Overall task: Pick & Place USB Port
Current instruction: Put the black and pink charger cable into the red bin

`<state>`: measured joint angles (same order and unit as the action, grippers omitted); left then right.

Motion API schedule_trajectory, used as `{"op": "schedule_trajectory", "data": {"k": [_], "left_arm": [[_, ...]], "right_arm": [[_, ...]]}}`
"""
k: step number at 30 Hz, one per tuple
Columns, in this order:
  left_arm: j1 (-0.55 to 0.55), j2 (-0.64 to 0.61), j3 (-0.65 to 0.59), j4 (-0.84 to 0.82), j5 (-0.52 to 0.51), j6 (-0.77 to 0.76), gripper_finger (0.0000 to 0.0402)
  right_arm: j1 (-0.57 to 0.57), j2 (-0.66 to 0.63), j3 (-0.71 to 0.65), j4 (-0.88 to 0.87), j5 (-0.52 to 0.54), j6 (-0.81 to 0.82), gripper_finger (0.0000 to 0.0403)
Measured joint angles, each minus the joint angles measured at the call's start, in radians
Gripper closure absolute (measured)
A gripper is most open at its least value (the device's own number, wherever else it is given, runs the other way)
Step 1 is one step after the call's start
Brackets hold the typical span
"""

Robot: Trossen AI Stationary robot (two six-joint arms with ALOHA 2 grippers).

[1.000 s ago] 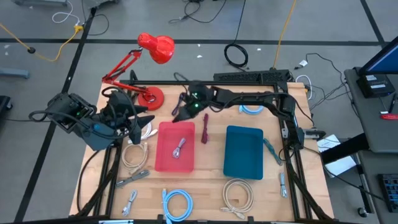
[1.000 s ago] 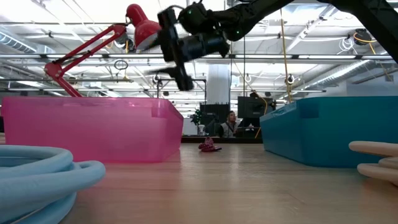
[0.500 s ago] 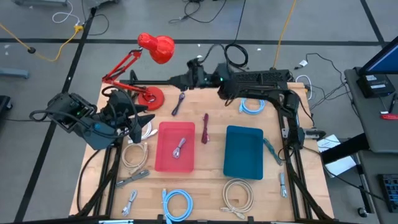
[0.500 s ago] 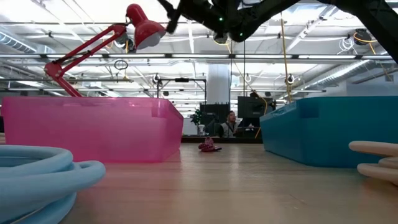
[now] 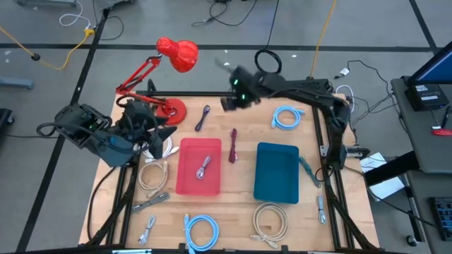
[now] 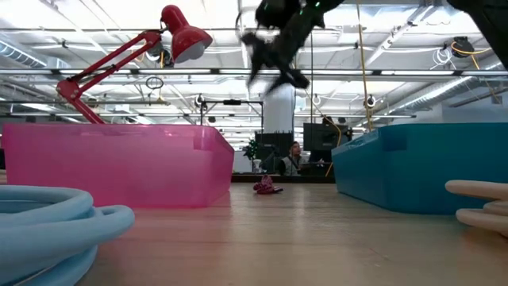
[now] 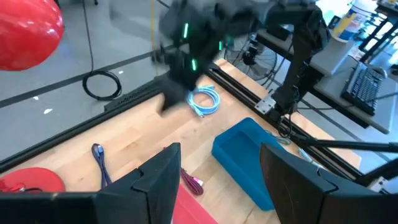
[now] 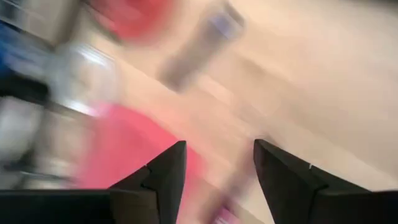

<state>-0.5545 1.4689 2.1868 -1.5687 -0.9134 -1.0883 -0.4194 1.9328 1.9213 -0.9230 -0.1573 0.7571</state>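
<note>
Pink translucent plastic bin (image 5: 199, 166) sits mid-table, and inside it lies a small grey USB cable (image 5: 205, 167), right on the bin floor. It's resting loose with neither of my grippers near it.

My right gripper (image 5: 234, 101) is up in the air over the far edge of the table, blurred in the high view, beyond the bin and well apart from it. My wrist camera shows my two dark fingers (image 8: 163, 180) standing apart with bare space between them and nothing held. In the low view the right gripper (image 6: 274, 59) hangs high above the tabletop, just beside the red desk lamp (image 5: 169, 67) head.

My left gripper (image 5: 159, 137) waits at the left side of the table, close to the lamp's round red base, its fingers (image 7: 158, 180) spread wide and empty.

Beside the pink bin stands a teal plastic bin (image 5: 276, 171). Between the two bins lies a magenta cable (image 5: 232, 144), and a dark purple cable (image 5: 203, 116) lies on the wood beyond the pink bin. A light blue coiled cable (image 5: 285, 117) rests near the far right corner; another (image 5: 203, 231) sits at the near edge, with a beige coiled cable (image 5: 270, 223) near it.
</note>
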Motion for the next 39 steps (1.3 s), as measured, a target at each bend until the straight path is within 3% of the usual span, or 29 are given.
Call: {"op": "schedule_trajectory", "data": {"k": [12,32,35,39], "left_arm": [[-0.006,0.000,0.000,0.002,0.004,-0.017,0.0179],[-0.037,0.000,0.000,-0.002,-0.002,-0.037,0.0179],[-0.037,0.000,0.000,-0.002,0.007,-0.036,0.0179],[-0.037,0.000,0.000,-0.002,0.013,-0.037,0.0179]], "right_arm": [[0.077,0.245,0.000,-0.153,-0.056,-0.024,0.0203],[0.127,0.346,0.001,-0.064,0.005,-0.052,0.0186],[0.128,0.344,0.001,-0.063,0.048,-0.049,0.0200],[0.128,0.343,-0.032,-0.057,0.077,-0.042,0.0248]]}}
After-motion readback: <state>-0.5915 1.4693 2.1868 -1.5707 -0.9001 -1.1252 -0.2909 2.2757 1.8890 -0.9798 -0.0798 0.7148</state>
